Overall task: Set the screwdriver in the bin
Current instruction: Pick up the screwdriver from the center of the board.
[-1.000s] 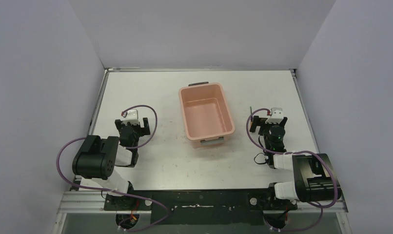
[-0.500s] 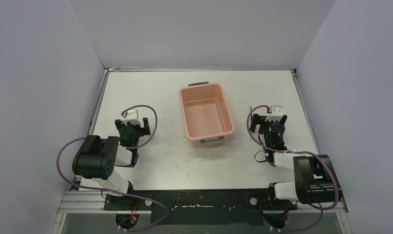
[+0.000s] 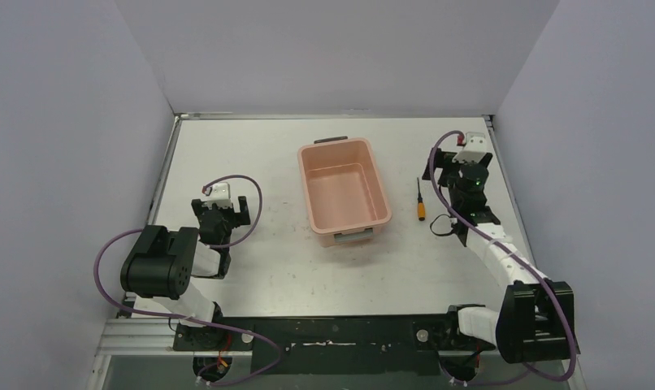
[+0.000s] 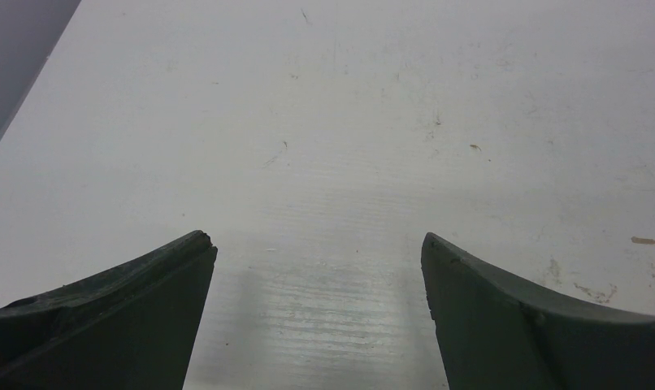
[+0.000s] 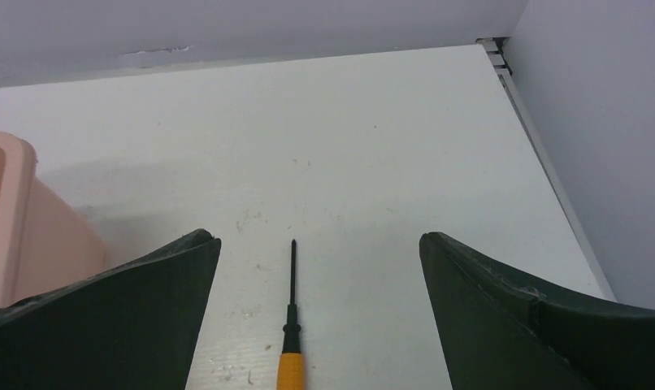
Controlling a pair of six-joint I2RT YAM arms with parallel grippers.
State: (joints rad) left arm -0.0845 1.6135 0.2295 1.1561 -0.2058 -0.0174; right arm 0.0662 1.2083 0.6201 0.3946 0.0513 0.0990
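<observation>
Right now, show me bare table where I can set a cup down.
Free: the wide patch between the bin and the left gripper, and the strip between the bin and the back wall. Crowded: right of the bin, where the screwdriver lies by the open right gripper.

No text, label, brand mark or number can be read in any of the three views. The salmon-pink bin point(image 3: 344, 199), the orange-handled screwdriver point(image 3: 421, 203) and the white desk point(image 3: 259, 154) all show plain, unmarked surfaces, and any marking on the robot hardware is too small to make out.
</observation>
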